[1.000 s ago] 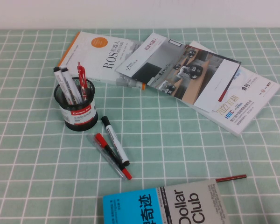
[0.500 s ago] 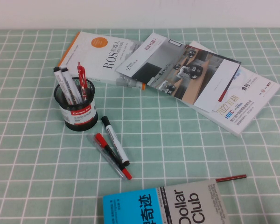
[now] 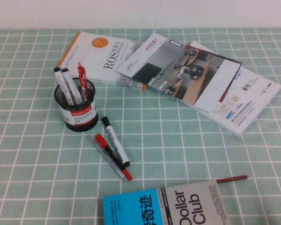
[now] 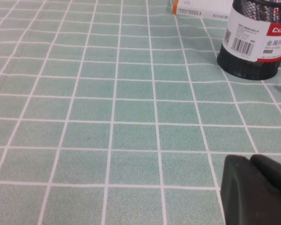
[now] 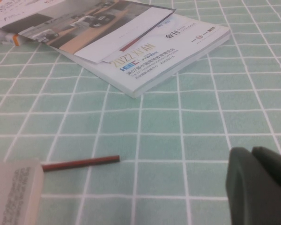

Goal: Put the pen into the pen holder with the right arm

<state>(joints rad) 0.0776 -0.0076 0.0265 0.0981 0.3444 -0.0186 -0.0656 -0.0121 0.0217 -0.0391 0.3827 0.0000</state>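
Observation:
The pen, a white marker with a black cap, lies on the green checked cloth just right of and in front of the pen holder. The holder is a black mesh cup with a red-and-white band; it stands upright with two markers and a red pen in it. It also shows in the left wrist view. Neither arm appears in the high view. My left gripper is shut and empty, low over the cloth some way from the holder. My right gripper is shut and empty, low over the cloth; the pen is out of its view.
A black pen with red ends lies against the marker, a slim clear pen beside it. A thin dark-red stick pen lies by a blue-and-grey book at the front edge. Books and magazines are spread across the back.

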